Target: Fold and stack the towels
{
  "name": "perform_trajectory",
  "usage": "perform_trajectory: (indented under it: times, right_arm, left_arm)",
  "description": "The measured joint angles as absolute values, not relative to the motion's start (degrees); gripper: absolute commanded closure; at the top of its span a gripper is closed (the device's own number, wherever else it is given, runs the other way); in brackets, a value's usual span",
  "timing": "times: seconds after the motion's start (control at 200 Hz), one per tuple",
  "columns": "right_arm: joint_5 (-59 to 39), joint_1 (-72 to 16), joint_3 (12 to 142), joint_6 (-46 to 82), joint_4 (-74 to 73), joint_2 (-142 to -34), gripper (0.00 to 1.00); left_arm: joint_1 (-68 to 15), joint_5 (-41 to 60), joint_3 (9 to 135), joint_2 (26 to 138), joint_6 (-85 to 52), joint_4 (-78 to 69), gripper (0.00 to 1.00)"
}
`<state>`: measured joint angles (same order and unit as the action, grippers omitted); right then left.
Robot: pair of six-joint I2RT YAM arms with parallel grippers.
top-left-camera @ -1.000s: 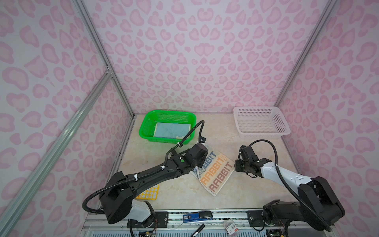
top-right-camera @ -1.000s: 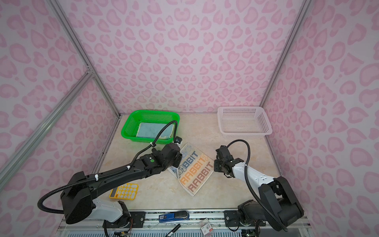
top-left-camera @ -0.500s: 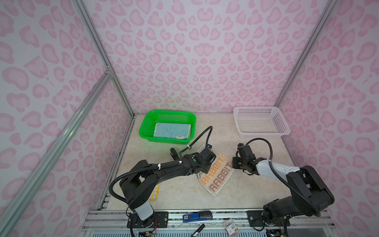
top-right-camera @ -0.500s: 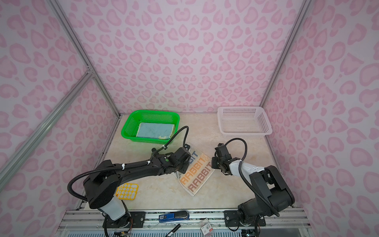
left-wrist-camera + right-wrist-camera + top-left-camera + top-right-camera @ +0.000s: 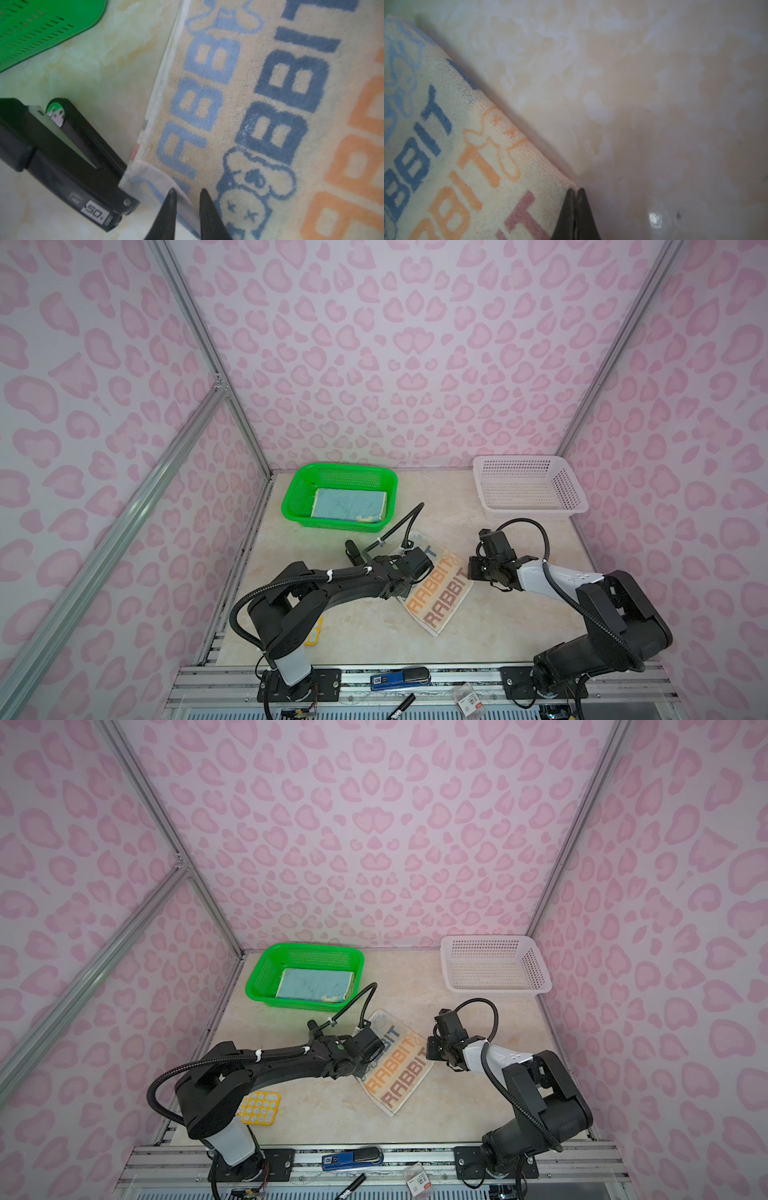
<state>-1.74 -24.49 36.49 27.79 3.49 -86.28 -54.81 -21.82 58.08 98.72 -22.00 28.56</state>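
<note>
A: What do the wrist views add to the overhead ones?

B: The fingertips, since from above both wrists cover them. In the left wrist view the left gripper (image 5: 188, 194) stands at a corner of the RABBIT towel (image 5: 259, 116). A turned-up white flap lies in the narrow gap between its fingers (image 5: 171, 205), but I cannot tell whether they bite the cloth. A black device (image 5: 62, 158) marked "50" lies just beside that corner.

A: And the right?

B: The right gripper (image 5: 575, 190) has its tips pressed together on the towel's edge, and the hem runs straight into them.

A: Where is the towel?

B: It lies flat and slantwise in the middle of the table (image 5: 365, 635). A blue towel (image 5: 348, 506) lies folded in the green basket (image 5: 296, 497). The white basket (image 5: 536, 515) stands at the back right.

A: Is anything hidden?

B: A yellow grid piece (image 5: 259, 1108) shows only in part in a top view. In a top view the left arm's base covers all but a sliver of the yellow grid piece (image 5: 314, 630).

A: And the arms?

B: Each forearm lies low over the table, pointing inward at opposite sides of the towel.
</note>
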Motion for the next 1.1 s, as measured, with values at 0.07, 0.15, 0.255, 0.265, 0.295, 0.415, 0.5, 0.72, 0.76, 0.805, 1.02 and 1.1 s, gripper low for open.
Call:
perform_trajectory:
  times: [0.07,0.15,0.255,0.265,0.295,0.415,0.5,0.72,0.76,0.805,1.02,1.1]
  right_arm:
    - [-1.9,-24.3,36.7,27.7,4.1,-86.2,1.0]
    - [-1.9,-24.0,37.0,27.3,4.8,-86.2,1.0]
    - [-1.9,-23.6,37.8,27.0,6.1,-86.3,1.0]
    - [-1.9,-23.6,37.9,26.9,6.1,-86.3,1.0]
    - [-1.8,-23.5,38.2,26.6,6.4,-86.4,1.0]
    - [-1.7,-23.0,39.6,25.8,7.5,-87.0,1.0]
    - [-1.5,-22.5,41.0,24.8,8.4,-87.4,1.0]
    - [-0.6,-20.4,45.9,21.5,10.9,-88.6,1.0]
    - [-0.6,-19.9,46.8,20.6,11.3,-89.1,1.0]
    - [-0.6,-19.2,48.1,19.6,11.9,-89.7,1.0]
    - [-2.4,-16.8,56.9,14.6,14.4,-95.8,1.0]
    - [-3.5,-16.9,59.4,13.1,15.0,-97.8,1.0]
  left_arm:
    - [-54.8,-22.9,58.1,98.7,-22.6,30.3,0.8]
    - [-54.8,-23.6,57.6,98.4,-23.1,31.4,0.8]
    - [-54.9,-23.7,56.6,96.2,-23.9,33.1,0.78]
    - [-54.9,-23.7,56.5,96.0,-23.9,33.1,0.77]
    - [-54.9,-23.7,56.2,95.2,-23.9,33.0,0.75]
    - [-54.9,-22.6,54.7,91.9,-23.7,31.8,0.52]
    - [-54.9,-21.8,54.0,89.7,-23.1,30.0,0.41]
    - [-54.7,-21.1,57.1,89.0,-19.3,27.1,0.31]
    - [-54.3,-20.9,58.5,89.8,-18.6,26.2,0.29]
    - [-53.6,-20.4,60.1,91.0,-17.7,25.3,0.27]
    - [-47.8,-16.9,71.9,100.7,-13.4,23.4,0.28]
    - [-45.9,-14.9,77.6,105.1,-11.4,23.0,0.31]
